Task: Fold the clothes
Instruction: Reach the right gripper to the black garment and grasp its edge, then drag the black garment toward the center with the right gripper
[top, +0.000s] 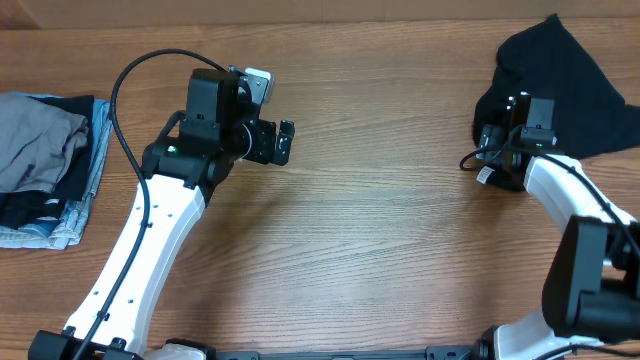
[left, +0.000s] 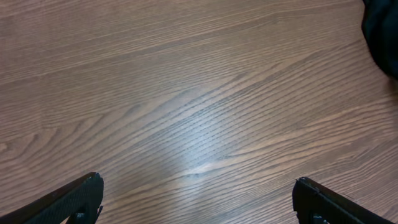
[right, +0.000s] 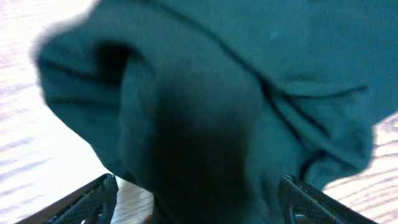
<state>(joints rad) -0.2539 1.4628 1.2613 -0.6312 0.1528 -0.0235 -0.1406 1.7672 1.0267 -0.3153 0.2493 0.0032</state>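
The clothes (top: 565, 70), a plain black wrinkly garment, lie bunched at the table's far right. A small white tag (top: 484, 175) shows at its near-left edge. My right gripper (top: 500, 135) sits at the garment's left edge. In the right wrist view its fingers (right: 93, 199) stand wide apart with a hanging fold of the dark fabric (right: 205, 93) between them, neither pad pressing it. My left gripper (top: 285, 140) hovers over bare wood left of centre, open and empty (left: 198, 186). A corner of the garment (left: 382, 31) shows at the left wrist view's top right.
A folded stack of grey, dark and light-blue denim garments (top: 45, 165) lies at the left edge of the wooden table (top: 380, 230). The left arm's black cable (top: 125, 90) loops above its wrist.
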